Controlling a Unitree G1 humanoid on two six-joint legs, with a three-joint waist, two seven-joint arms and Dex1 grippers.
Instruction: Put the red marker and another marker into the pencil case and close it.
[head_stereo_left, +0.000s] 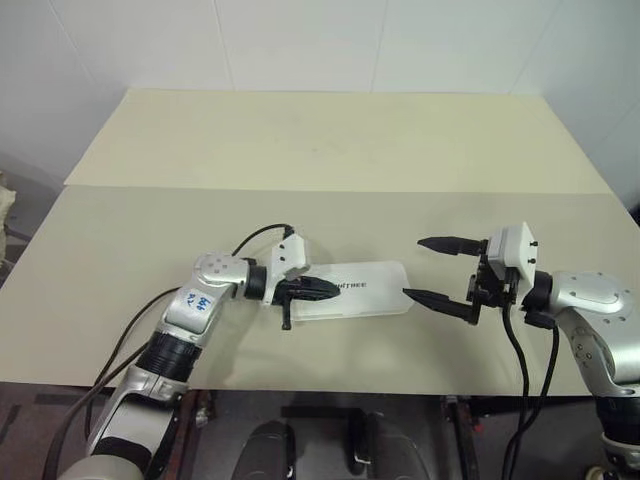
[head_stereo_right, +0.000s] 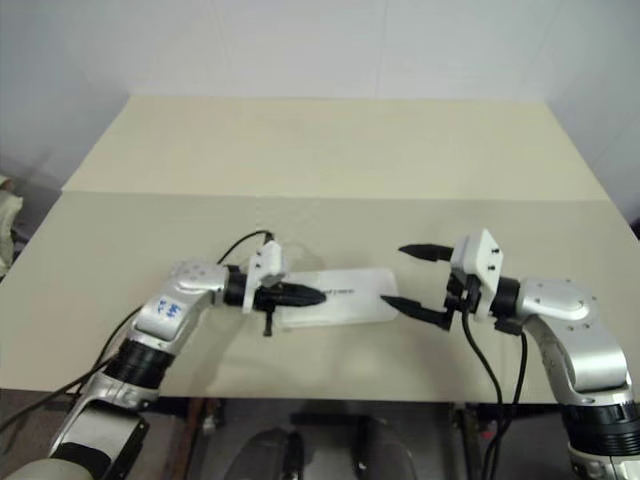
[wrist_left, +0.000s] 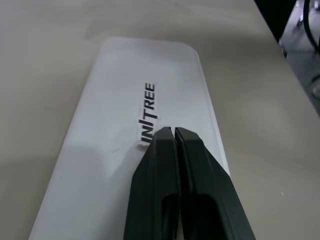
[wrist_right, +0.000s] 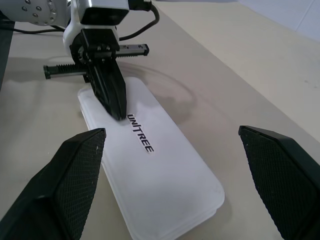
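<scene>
The pencil case (head_stereo_left: 372, 289) lies flat on the table with its white lid on top and the "UNITREE" print facing up. My left gripper (head_stereo_left: 331, 289) is shut with nothing in it. Its tips sit over the lid at the start of the print (wrist_left: 149, 107), on it or just above; I cannot tell which. My right gripper (head_stereo_left: 413, 268) stands open beside the case's right end, a little apart from it, its fingers (wrist_right: 75, 170) spread wider than the case. The red marker and the other marker are out of view.
The cream table (head_stereo_left: 330, 140) runs far back to a white wall, with a seam across its middle. Its front edge (head_stereo_left: 330, 385) lies just below the case. Black cables (head_stereo_left: 250, 240) loop from my left wrist over the table.
</scene>
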